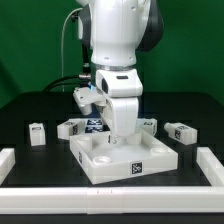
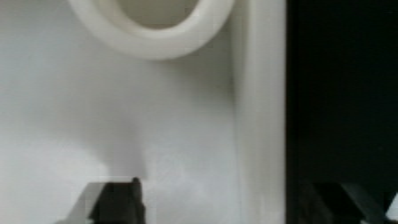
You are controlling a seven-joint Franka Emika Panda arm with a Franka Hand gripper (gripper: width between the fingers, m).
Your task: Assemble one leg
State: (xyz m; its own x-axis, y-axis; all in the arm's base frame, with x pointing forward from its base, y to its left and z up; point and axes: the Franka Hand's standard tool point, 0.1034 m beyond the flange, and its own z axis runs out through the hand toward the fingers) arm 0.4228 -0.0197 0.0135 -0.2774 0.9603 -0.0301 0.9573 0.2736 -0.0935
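The large white square panel (image 1: 95, 157) lies on the black table in the middle of the exterior view. My gripper (image 1: 113, 139) is lowered onto its far part. In the wrist view my gripper (image 2: 231, 190) is open, and its dark fingers (image 2: 118, 202) stand either side of the panel's raised edge (image 2: 262, 120), with a round corner socket (image 2: 157, 30) ahead. Several small white legs with marker tags lie behind the panel: one (image 1: 38, 132) at the exterior view's left, one (image 1: 72, 128) nearer the arm, and two (image 1: 180, 131) (image 1: 149, 124) at the right. I hold no leg.
Long white border rails frame the work area: one along the front (image 1: 110, 192), one at the exterior view's left (image 1: 8, 160), one at the right (image 1: 212, 166). The arm's white body (image 1: 115, 45) rises over the panel.
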